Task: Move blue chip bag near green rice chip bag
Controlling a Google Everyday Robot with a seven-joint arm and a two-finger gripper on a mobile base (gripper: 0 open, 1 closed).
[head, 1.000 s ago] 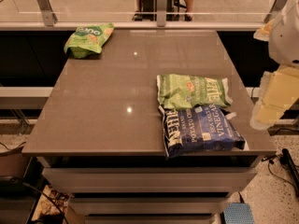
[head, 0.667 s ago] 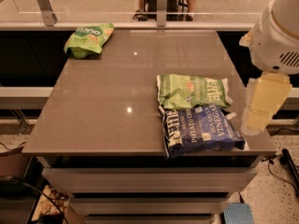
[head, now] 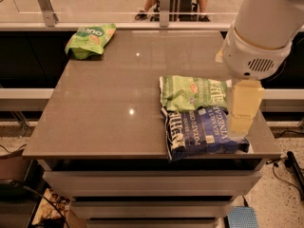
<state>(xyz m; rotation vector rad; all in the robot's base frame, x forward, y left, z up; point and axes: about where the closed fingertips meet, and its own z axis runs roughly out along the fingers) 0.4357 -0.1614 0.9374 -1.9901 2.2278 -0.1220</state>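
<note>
The task looks to be at its very beginning. The blue chip bag (head: 202,132) lies flat at about 5 o'clock on the table (head: 114,89), at the front edge. The green rice chip bag (head: 90,38) is at about 11 o'clock, in the far corner, so the two are well apart. All of the carrying is left to do: to take the blue bag, to bring it across the table toward 11 o'clock, and to put it down beside the small green one.

The gripper (head: 242,115) hangs under the thick white arm (head: 266,27) at about 4 o'clock, over the right end of the blue bag. I cannot tell if it touches the bag, and I cannot tell if it is released or grasping.

The blue bag is glossy dark foil with white letters, rectangular and a little puffed. Its upper edge touches, or goes a little under, a pale green Kettle bag (head: 192,93), which is also shiny and wrinkled. The green rice chip bag is smaller, bright green and crumpled. The table top is smooth grey-brown and reflects the lamps.
</note>
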